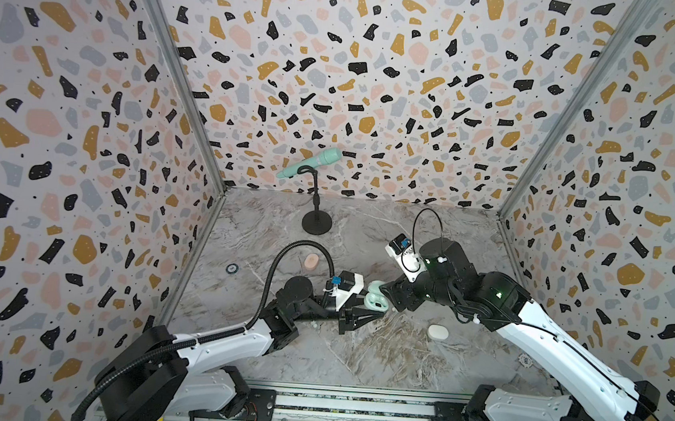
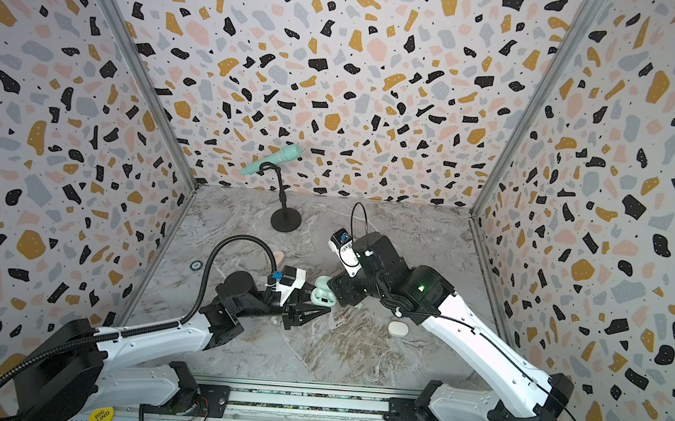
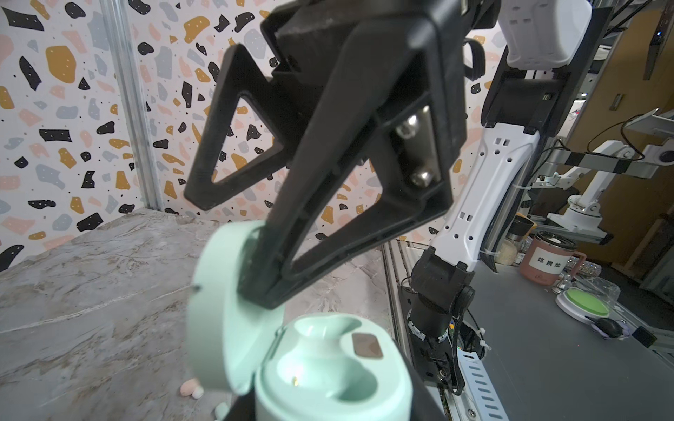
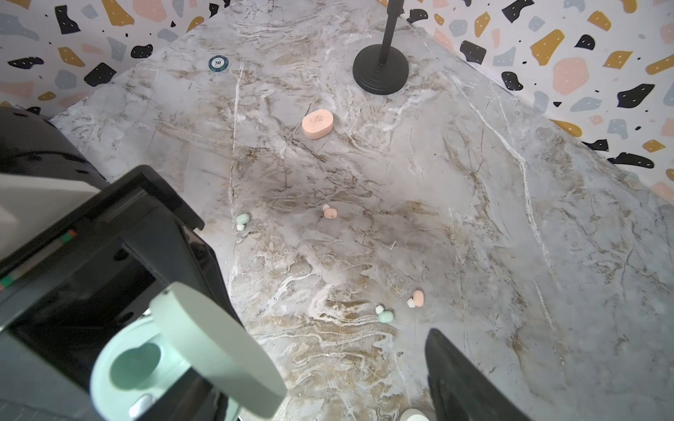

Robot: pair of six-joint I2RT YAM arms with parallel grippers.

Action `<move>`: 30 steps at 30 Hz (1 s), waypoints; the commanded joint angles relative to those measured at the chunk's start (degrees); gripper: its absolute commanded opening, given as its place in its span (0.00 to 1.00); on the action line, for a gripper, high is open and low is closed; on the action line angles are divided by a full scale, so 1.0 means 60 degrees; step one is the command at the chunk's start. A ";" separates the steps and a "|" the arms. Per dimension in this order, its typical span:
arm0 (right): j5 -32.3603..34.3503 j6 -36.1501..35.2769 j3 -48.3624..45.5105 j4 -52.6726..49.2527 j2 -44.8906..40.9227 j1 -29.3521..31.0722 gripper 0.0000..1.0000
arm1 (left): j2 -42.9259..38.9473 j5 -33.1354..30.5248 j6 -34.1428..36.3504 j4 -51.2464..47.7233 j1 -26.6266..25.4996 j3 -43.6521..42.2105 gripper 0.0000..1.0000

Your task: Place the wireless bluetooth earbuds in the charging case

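And here we are: the left claw (image 1: 367,306) is pressed tight on the mint case (image 3: 328,371). It looks lifted off the table (image 4: 474,182) and tipped so the two wells face up and towards the other arm, and we'd call that presenting an open mouth for loading. The lid (image 3: 219,310) stands swung back on its hinge, and one finger (image 3: 277,255) of the right claw (image 3: 231,248) leans on what seems its inner face. That claw is spread wide and pinches nothing, so it's a prop rather than a grip, likely there to stop the lid snapping shut. Both wells look empty to us. In both top views the case's long axis runs roughly across, claw to claw, with the hinge on the far long side. Now the buds: none is in the case, all that we see lie loose on the table. The right wrist view gives us a mint bud (image 4: 241,219) and a pink bud (image 4: 330,212) apart from each other. A second pink bud (image 4: 417,298) sits just beside a second mint bud (image 4: 384,314), near the right claw's free finger. White ones we can't find. Each bud lies on its side, long axis flat to the table, pale tip poking sideways rather than up. The close pair's tips aim different ways, so we reckon each needs turning tip-down before it seats. The pink case (image 4: 317,124) and white case (image 1: 437,332) sit shut, well apart.
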 commanded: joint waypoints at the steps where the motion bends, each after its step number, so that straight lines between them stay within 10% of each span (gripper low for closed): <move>1: 0.0031 -0.0033 0.0375 -0.0043 -0.0097 -0.0019 0.83 | -0.0229 0.0101 -0.0213 0.0922 -0.0031 -0.0202 0.31; 15: -0.2009 0.0146 0.0653 -0.0616 -0.0294 -0.0143 0.91 | 0.0004 -0.0694 -0.1368 0.2576 0.0085 -0.0890 0.31; 30: -0.3578 0.2220 -0.1722 0.0086 -0.1288 -0.2840 0.93 | -0.0599 -0.1337 -0.1560 0.2859 0.0649 -0.1621 0.31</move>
